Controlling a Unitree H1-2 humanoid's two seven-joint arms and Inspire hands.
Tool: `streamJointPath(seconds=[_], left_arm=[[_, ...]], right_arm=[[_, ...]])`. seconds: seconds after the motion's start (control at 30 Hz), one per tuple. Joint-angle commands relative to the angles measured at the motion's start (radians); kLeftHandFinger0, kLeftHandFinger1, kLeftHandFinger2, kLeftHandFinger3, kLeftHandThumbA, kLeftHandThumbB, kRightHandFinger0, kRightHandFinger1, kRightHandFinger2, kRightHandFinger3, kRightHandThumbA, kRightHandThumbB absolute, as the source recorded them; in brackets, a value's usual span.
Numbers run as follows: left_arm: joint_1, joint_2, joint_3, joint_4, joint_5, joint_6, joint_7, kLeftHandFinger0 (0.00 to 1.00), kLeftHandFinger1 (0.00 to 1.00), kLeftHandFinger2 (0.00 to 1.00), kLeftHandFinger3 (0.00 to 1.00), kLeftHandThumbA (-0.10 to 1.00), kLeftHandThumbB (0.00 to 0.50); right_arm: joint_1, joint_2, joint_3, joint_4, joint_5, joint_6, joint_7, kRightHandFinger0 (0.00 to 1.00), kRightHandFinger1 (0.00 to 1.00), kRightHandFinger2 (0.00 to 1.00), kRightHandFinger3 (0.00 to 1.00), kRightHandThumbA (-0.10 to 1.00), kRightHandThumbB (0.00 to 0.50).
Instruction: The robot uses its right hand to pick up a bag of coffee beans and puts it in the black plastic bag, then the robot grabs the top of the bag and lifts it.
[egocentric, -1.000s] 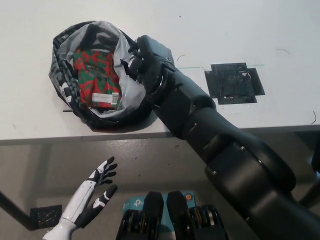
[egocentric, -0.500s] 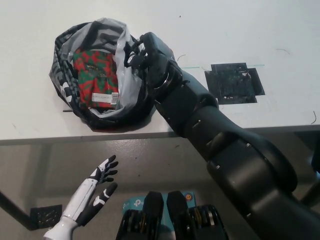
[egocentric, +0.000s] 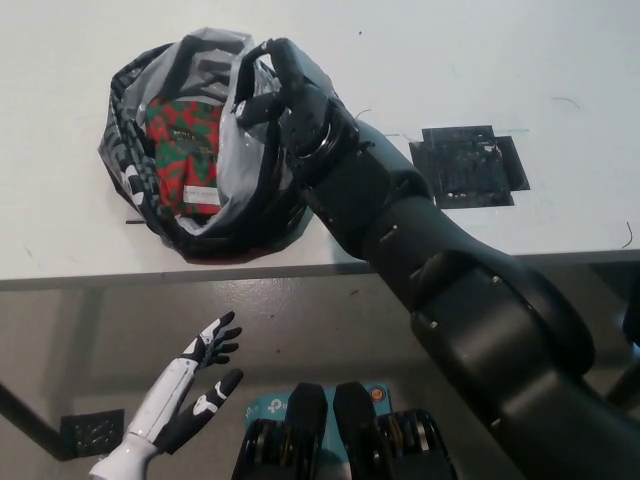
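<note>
Head view: right hand (egocentric: 283, 88) grips black plastic bag (egocentric: 210, 215) rim beside coffee bag (egocentric: 185, 150).

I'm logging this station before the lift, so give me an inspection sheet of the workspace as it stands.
Surface: white table, faint scuffs and marks.
Job's things: black plastic bag on the table, mouth open; red and green coffee bean bag lies inside it.
Clutter: black tape patch on the table to the right of the arm.
Hands: black right robot hand closed on the bag's upper right rim; white left robot hand rests open below the table edge, holding nothing.
Cables: nothing seen.
Surroundings: grey floor below the table, with a small black square on it.
</note>
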Motion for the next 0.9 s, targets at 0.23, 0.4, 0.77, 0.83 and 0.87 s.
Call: streamJointPath(seconds=[0.23, 0.4, 0.77, 0.83, 0.87], left_arm=[[-0.013, 0.023, -0.006, -0.026, -0.001, -0.020, -0.023, 0.83, 0.82, 0.88, 1.00, 0.95, 0.211], [-0.012, 0.025, -0.005, -0.028, 0.000, -0.016, -0.021, 0.84, 0.83, 0.89, 1.00, 0.96, 0.211], [0.007, 0.026, -0.006, -0.038, 0.001, -0.016, -0.023, 0.84, 0.80, 0.88, 1.00, 0.95, 0.218], [0.006, 0.029, -0.006, -0.039, 0.000, -0.014, -0.025, 0.84, 0.79, 0.87, 1.00, 0.95, 0.215], [0.000, 0.033, -0.004, -0.037, -0.002, -0.014, -0.027, 0.83, 0.77, 0.86, 1.00, 0.95, 0.211]], right_arm=[[-0.084, 0.013, 0.026, -0.042, -0.013, -0.015, 0.010, 1.00, 1.00, 1.00, 1.00, 1.00, 0.500], [-0.064, 0.007, -0.114, -0.072, 0.145, -0.084, 0.098, 1.00, 1.00, 1.00, 1.00, 1.00, 0.458], [-0.055, -0.034, -0.187, -0.154, 0.136, -0.071, 0.203, 1.00, 1.00, 1.00, 1.00, 0.70, 0.439], [-0.070, -0.064, -0.127, -0.215, 0.089, 0.001, 0.259, 1.00, 1.00, 1.00, 1.00, 0.65, 0.363], [-0.076, -0.100, -0.067, -0.321, 0.053, 0.082, 0.326, 1.00, 1.00, 1.00, 1.00, 0.57, 0.315]])
